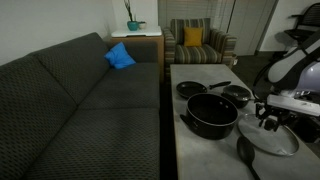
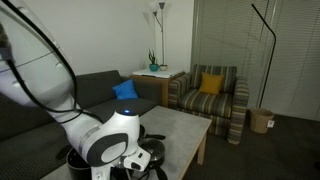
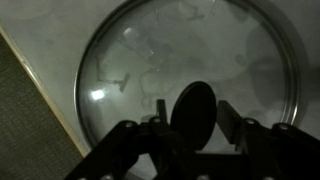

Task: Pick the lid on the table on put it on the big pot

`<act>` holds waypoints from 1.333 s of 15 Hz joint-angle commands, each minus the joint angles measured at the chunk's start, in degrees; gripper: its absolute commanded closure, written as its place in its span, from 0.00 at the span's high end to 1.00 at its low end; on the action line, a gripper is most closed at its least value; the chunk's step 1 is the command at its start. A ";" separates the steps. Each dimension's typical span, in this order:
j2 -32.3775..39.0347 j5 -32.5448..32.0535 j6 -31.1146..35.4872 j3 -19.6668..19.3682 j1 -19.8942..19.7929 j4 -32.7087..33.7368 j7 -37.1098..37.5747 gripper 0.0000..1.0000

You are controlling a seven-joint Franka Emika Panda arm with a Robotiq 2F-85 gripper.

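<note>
Room: lounge with a dark sofa and a striped armchair.
Surface: table, grey stone-look top.
Lid: flat on the table, just right of the big pot.
Gripper: released, 2 fingers straddling the lid's knob.

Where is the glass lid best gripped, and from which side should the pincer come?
Grip the small dark knob at the centre of the lid, from straight above. The lid lies flat on the table, knob up; its wide rim leaves no edge to pinch. The open pincer hangs over the knob.
</note>
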 commanded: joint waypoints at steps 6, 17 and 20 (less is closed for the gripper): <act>-1.32 0.30 0.32 0.72 -1.37 -0.88 -1.09 0.14; -14.28 -1.47 0.54 -2.97 2.44 -14.97 0.29 0.14; -17.49 -2.68 0.18 -4.37 3.93 -18.06 0.37 0.14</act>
